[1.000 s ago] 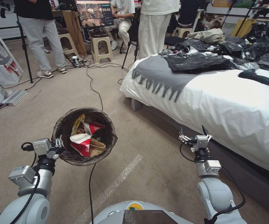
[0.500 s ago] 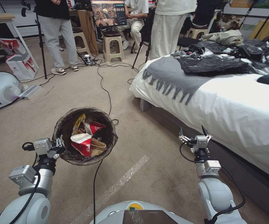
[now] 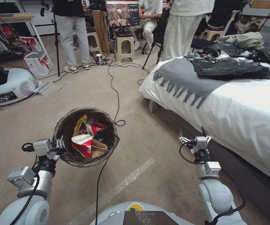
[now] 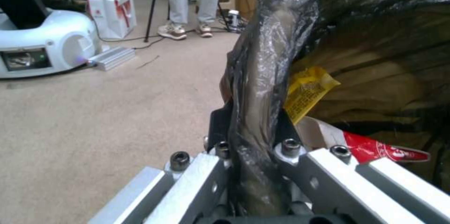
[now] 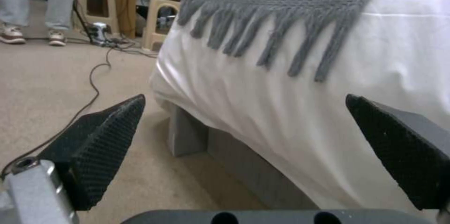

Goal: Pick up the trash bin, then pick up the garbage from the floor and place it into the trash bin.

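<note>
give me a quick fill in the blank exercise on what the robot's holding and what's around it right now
1. The left pincer is shut on the rim of the ____.
2. The right pincer hangs open beside the ____.
3. The gray fringed blanket lies on top of the ____.
4. A black cable runs across the ____.

Missing words: trash bin; bed; bed; floor

Trash bin: glossy, crinkled dark plastic liner. Garbage: shiny wrappers, matt brown paper. Floor: matt short-pile carpet. Right gripper: rough textured black pads. Blanket: grey fringed knit.
</note>
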Controlling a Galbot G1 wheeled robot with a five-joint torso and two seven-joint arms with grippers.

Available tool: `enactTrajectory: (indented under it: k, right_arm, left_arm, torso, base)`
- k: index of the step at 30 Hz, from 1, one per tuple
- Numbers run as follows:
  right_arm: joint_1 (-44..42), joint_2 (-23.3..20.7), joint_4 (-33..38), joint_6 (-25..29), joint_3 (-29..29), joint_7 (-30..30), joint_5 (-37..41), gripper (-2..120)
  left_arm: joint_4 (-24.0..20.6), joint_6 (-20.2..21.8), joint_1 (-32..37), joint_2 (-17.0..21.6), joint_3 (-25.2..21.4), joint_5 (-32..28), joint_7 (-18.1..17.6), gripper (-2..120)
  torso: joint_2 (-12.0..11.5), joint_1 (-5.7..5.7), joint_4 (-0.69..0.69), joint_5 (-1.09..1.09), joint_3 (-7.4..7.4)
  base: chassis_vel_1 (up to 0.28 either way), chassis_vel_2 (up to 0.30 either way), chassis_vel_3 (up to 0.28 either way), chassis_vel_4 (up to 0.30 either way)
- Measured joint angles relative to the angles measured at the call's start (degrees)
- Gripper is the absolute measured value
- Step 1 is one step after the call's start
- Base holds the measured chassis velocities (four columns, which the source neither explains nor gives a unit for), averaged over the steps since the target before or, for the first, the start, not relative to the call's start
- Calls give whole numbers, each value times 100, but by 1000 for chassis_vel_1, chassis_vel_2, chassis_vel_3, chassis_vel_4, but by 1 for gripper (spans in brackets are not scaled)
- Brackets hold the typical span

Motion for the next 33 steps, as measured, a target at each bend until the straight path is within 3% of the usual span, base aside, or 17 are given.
enactTrajectory:
  k: [33]
  right_arm:
    - [32,41,-73,11,16,0,-23,100]
  left_arm:
    - [195,-2,-176,22,-54,-35,-3,0]
  torso:
    - [0,0,0,-1,0]
  base:
    - [53,55,53,51]
